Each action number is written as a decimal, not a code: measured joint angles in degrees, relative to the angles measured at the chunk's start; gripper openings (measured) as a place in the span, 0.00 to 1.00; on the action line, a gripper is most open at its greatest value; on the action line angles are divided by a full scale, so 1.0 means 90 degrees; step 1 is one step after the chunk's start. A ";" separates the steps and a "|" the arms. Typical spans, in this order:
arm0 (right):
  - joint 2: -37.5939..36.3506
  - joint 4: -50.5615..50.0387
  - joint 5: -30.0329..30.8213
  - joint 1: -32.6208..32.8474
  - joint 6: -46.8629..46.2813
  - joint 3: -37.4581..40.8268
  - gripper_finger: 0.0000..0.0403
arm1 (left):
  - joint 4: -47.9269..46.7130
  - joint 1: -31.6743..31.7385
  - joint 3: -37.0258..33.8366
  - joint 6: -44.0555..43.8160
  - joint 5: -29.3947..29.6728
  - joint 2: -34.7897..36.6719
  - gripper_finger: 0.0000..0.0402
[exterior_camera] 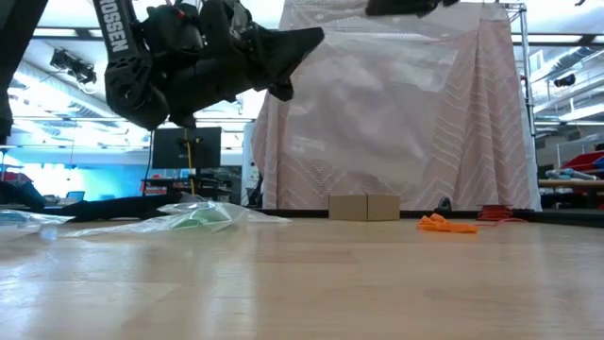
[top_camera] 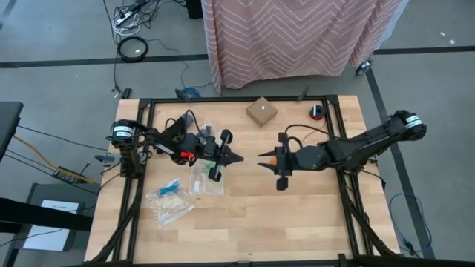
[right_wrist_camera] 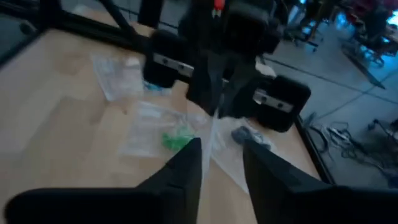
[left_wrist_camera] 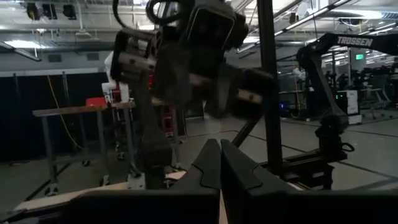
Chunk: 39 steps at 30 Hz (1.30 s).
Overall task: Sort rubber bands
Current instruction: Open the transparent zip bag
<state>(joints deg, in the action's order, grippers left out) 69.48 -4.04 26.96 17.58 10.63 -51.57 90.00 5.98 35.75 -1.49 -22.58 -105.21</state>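
The left pincer, held above the middle of the light wooden desk in the high view, is shown with its dark fingers pressed together; whether anything thin is nipped between them cannot be told. Facing it tip to tip, the right pincer is seen with its fingers parted by a narrow gap and nothing between them. A hand-over in mid-air is the likely reason for this meeting, judged from the posture alone. Left of centre in the high view, several clear plastic zip bags are laid flat on the desk, presumably one per colour; green rubber bands are seen inside one and something blue inside another. A loose heap of orange rubber bands lies unbagged on the desk, right of centre in the low view, so sorting is judged unfinished.
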 joint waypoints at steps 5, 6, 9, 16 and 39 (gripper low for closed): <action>0.0334 0.0075 -0.0009 -0.0175 0.0025 0.0005 0.32 | -0.0029 -0.0058 0.0063 0.0119 0.0003 0.0000 0.01; 0.0361 0.0089 -0.0004 -0.0192 0.0041 0.0005 0.33 | -0.0046 -0.0059 0.0063 0.0112 0.0002 0.0000 0.01; 0.0365 0.0213 -0.0002 -0.0223 0.0164 0.0005 0.32 | -0.0158 -0.0057 0.0063 0.0108 0.0000 0.0000 0.01; 0.0328 0.0329 -0.0017 -0.0275 0.0350 -0.0002 0.32 | -0.0110 -0.0056 0.0061 0.0133 -0.0008 0.0000 0.01; 0.0383 0.0465 -0.0299 -0.0386 0.0089 -0.0002 0.32 | -0.0133 -0.0056 0.0056 0.0304 0.0166 0.0000 0.01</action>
<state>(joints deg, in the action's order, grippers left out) 72.93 0.14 24.27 14.11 11.43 -51.59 88.80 5.48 36.25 1.24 -21.09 -105.21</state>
